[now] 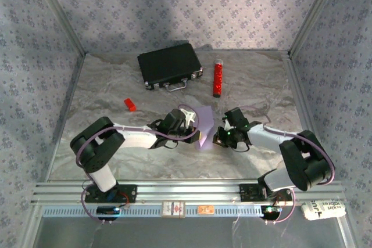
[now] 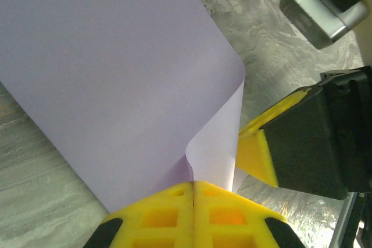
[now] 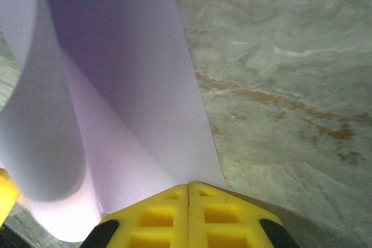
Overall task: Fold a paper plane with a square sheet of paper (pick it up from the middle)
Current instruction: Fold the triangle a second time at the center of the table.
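So, starting on the left: the small red block [image 1: 129,104] is just sitting on the marbled grey tabletop [image 1: 116,79], well apart from the action, so we're ignoring it. Our left tool [image 2: 193,185] is pressing its chunky yellow fingers together on the square sheet of paper [image 1: 204,121], pinching it right at one edge. The sheet is hanging between the two arms near the middle of the tabletop, and it's bulging and curling into a soft loop, not lying flat. We're guessing that's the point: with a grip on each side we're bringing the edges toward each other to set up the centre fold. It's thin, matte, pale lilac stuff and clearly floppy, bending in smooth curves with no sharp crease showing yet. Can't tell if its lower edge is brushing the tabletop. Further back, the hard black case [image 1: 170,65] and the glossy red cylinder [image 1: 218,78] are lying out of the way. On the right, our right tool [image 3: 189,185] is doing the same, yellow fingers squeezing shut on the paper's other side.
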